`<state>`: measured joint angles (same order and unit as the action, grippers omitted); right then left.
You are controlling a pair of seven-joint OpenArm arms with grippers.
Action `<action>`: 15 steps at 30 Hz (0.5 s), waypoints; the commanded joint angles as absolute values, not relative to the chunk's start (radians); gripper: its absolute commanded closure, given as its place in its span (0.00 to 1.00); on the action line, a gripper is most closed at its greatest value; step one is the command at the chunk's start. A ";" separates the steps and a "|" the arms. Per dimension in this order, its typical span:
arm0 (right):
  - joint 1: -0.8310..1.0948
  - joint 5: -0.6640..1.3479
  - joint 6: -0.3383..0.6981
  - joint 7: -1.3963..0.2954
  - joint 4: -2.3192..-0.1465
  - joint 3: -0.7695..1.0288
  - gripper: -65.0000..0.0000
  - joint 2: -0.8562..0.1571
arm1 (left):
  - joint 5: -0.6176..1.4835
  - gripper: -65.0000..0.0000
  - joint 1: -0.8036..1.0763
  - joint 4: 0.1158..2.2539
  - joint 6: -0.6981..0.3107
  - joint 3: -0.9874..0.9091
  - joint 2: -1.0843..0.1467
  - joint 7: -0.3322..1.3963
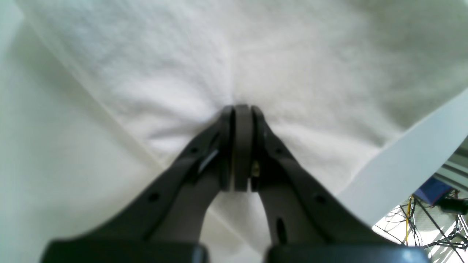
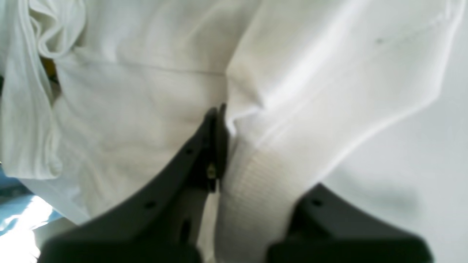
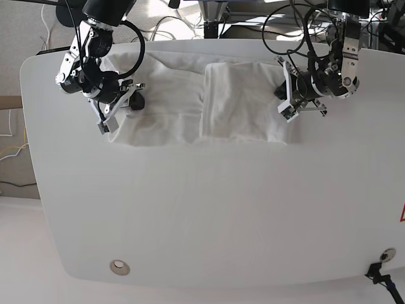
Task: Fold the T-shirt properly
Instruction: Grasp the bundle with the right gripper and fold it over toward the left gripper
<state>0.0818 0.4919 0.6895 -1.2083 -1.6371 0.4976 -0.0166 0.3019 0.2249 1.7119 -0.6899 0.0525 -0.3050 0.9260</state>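
Overhead, shows both grippers, left point(image 1: 241, 109) and right point(image 2: 223, 109), pinched onto the white cotton T-shirt point(image 3: 190, 107) on a rounded white table point(image 3: 209, 215), cables point(image 3: 209, 16) behind.

We see the T-shirt point(image 3: 190, 107) lying across the far part of the counter point(image 3: 209, 215), with the near part in front of it. In the base view, the right end effector point(image 3: 130, 101) sits at its left edge, the left end effector point(image 3: 283, 95) at its right edge — both on the cloth.
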 commanded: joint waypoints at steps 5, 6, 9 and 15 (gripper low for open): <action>0.107 0.495 0.601 -1.190 -1.923 0.355 1.00 -0.018 | 0.274 1.00 0.257 1.707 -0.698 0.064 -0.283 0.980; 0.108 0.499 0.587 -1.193 -1.943 0.337 1.00 -0.002 | 0.274 1.00 0.257 1.707 -0.698 0.064 -0.283 0.980; 0.120 0.552 0.575 -1.193 -1.952 0.294 1.00 0.021 | 0.272 1.00 0.257 1.707 -0.698 0.064 -0.266 0.980; 0.128 0.647 0.475 -1.193 -1.952 0.170 1.00 0.079 | 0.272 1.00 0.255 1.707 -0.698 0.064 -0.263 0.981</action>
<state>0.1364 0.6140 0.4698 -1.2129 -1.9347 0.1844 0.0593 0.3080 0.2413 1.7153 -0.6907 0.0551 -0.2600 0.9161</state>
